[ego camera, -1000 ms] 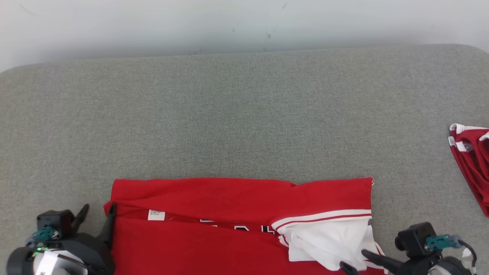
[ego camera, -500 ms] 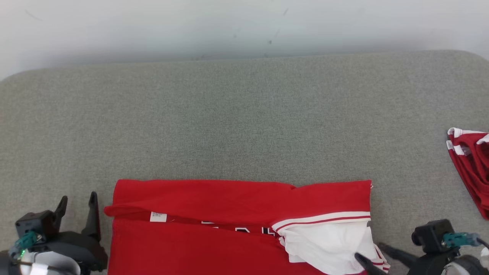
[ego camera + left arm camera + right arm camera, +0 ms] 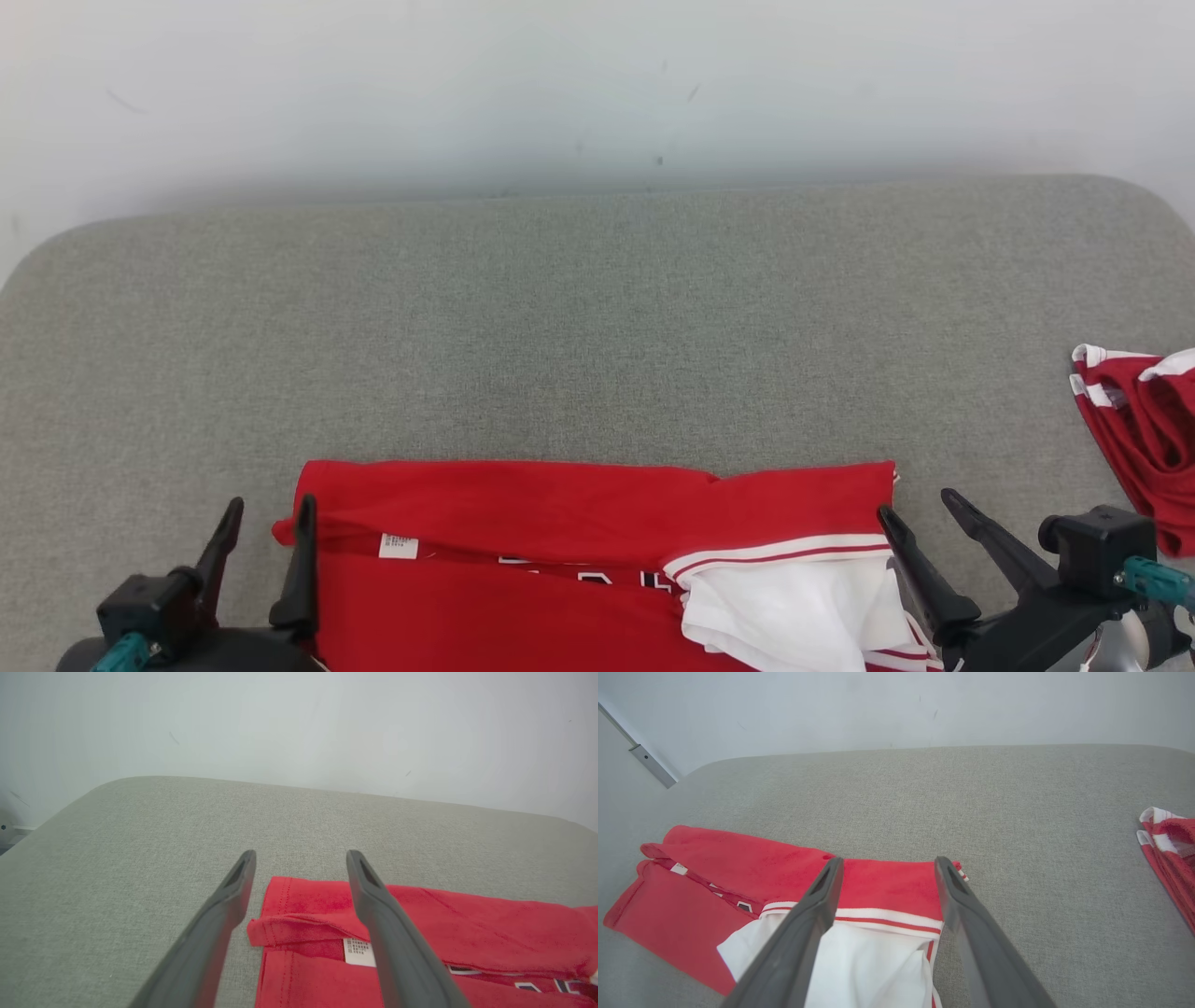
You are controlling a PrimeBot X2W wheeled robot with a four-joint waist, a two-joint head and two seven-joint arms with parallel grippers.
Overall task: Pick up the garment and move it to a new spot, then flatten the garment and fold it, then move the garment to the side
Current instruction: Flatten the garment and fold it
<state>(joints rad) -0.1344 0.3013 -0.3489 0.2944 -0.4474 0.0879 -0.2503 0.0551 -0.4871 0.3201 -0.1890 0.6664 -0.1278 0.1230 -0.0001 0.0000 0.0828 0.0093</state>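
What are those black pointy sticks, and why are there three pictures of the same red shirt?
The sticks are a robot's fingers. It has two arms, and each ends in a pincer with two long dark fingers.

One picture comes from a camera on the robot's head, looking down. There you see the left pincer and the right pincer, one at each end of the red shirt.

The other two come from small cameras on its wrists, so each looks out between that arm's own fingers.

The shirt lies partly folded on a grey cushion, with a white part at the right end. A second red and white garment lies at the far right.

Both pincers are open and hold nothing.
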